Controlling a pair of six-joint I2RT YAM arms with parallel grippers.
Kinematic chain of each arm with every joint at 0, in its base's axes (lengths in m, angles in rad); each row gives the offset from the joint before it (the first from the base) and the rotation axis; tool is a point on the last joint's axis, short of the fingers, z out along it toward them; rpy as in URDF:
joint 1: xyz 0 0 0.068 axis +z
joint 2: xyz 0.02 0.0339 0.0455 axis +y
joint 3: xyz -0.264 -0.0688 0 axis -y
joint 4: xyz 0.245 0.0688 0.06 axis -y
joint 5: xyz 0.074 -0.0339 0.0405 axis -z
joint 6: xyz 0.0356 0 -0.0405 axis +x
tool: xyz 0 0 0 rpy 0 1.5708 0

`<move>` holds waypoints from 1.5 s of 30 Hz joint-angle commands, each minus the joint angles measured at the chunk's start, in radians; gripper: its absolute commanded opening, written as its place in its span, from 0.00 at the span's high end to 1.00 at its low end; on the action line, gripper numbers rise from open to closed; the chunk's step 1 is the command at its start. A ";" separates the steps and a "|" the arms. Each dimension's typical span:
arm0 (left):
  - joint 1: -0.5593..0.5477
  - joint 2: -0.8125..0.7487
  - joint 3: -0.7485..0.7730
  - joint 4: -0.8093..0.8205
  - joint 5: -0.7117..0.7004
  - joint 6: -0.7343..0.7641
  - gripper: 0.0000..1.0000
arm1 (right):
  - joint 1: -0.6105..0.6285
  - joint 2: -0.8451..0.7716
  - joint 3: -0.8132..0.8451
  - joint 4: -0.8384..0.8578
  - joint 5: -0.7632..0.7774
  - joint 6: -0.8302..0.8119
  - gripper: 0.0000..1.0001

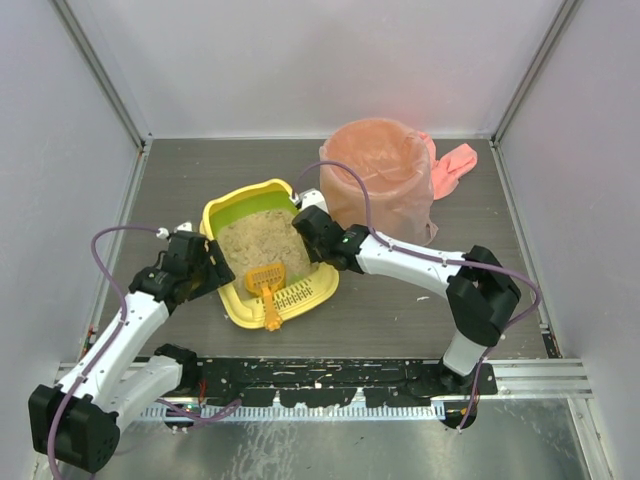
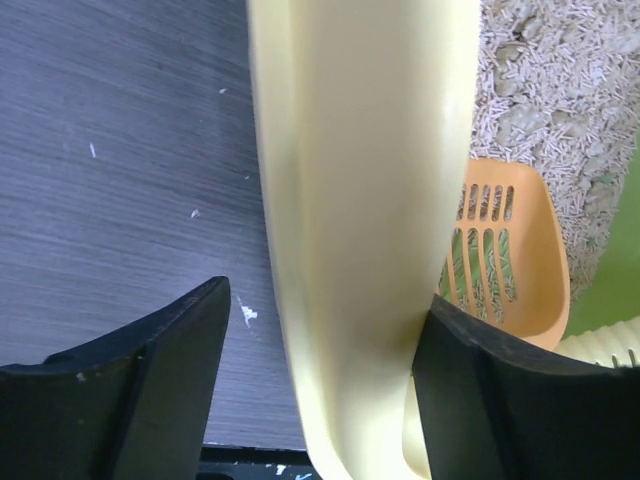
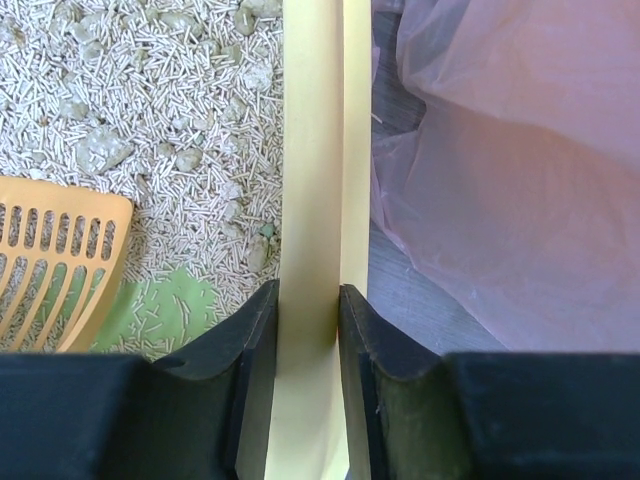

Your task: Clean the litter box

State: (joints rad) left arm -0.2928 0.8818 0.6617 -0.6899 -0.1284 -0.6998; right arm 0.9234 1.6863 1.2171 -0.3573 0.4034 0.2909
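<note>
Right gripper (image 3: pixel 307 292) pinched on the litter box (image 1: pixel 305 292) wall, pink-lined bin (image 3: pixel 520 150) just outside its fingers; left gripper (image 2: pixel 325 295) straddles the opposite rim, jaws wide, gap unseen from above; only the top view shows the orange scoop (image 1: pixel 266 285) whole between the grippers.

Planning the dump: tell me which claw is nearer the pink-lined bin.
Right. The right claw clamps the litter box wall beside the bin; the left claw straddles the far wall.
</note>
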 commanded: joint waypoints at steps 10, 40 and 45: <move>0.000 -0.048 0.160 -0.142 -0.126 0.018 0.01 | 0.011 -0.181 0.077 -0.064 0.013 -0.027 0.37; -0.001 -0.121 0.235 -0.110 -0.098 0.215 0.02 | 0.566 -0.193 0.020 -0.065 0.118 0.201 0.13; -0.001 -0.125 0.219 -0.107 -0.092 0.212 0.02 | 0.567 -0.087 0.088 -0.139 0.143 0.215 0.12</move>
State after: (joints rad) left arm -0.2943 0.7746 0.8711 -0.8383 -0.2340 -0.5030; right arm 1.4902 1.5753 1.2423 -0.4328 0.4877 0.4667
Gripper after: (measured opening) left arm 0.980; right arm 0.877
